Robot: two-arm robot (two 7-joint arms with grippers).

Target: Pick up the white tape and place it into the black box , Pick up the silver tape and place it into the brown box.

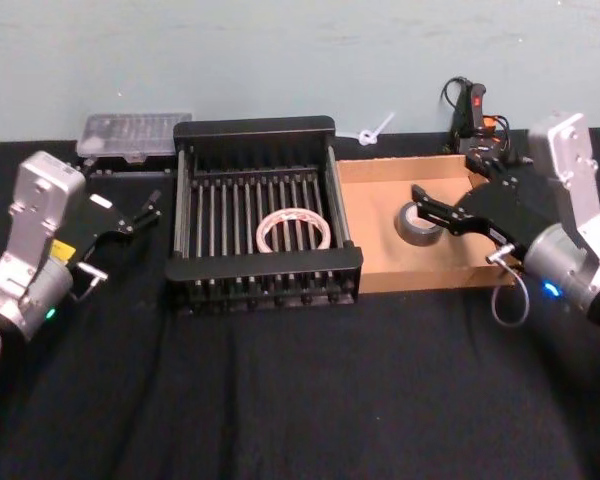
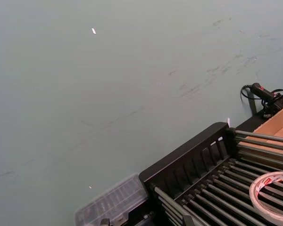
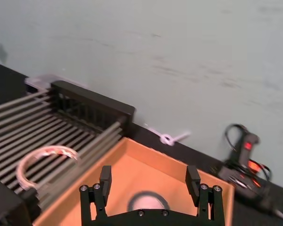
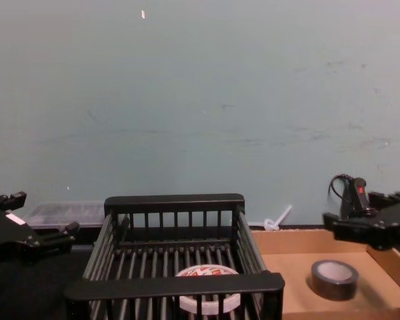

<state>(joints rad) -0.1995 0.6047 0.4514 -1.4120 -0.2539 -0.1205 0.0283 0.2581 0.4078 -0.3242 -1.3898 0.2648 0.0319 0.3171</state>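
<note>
The white tape [image 1: 293,230] lies flat on the slatted bottom of the black box [image 1: 262,267], and the chest view shows the white tape [image 4: 203,272] through the bars. The silver tape [image 1: 417,222] lies flat in the brown box [image 1: 370,215], near its middle. My right gripper [image 1: 425,208] hovers open just above that roll, with nothing held; its wrist view shows the spread fingers [image 3: 105,176] over the silver tape [image 3: 148,202]. My left gripper [image 1: 140,210] stands open and empty to the left of the black box, above the black cloth.
A clear plastic case [image 1: 135,133] lies beside the black box at the back left. A black tool with red marks [image 1: 470,105] and a white zip tie [image 1: 373,132] sit against the wall behind the brown box. Black cloth covers the table's front.
</note>
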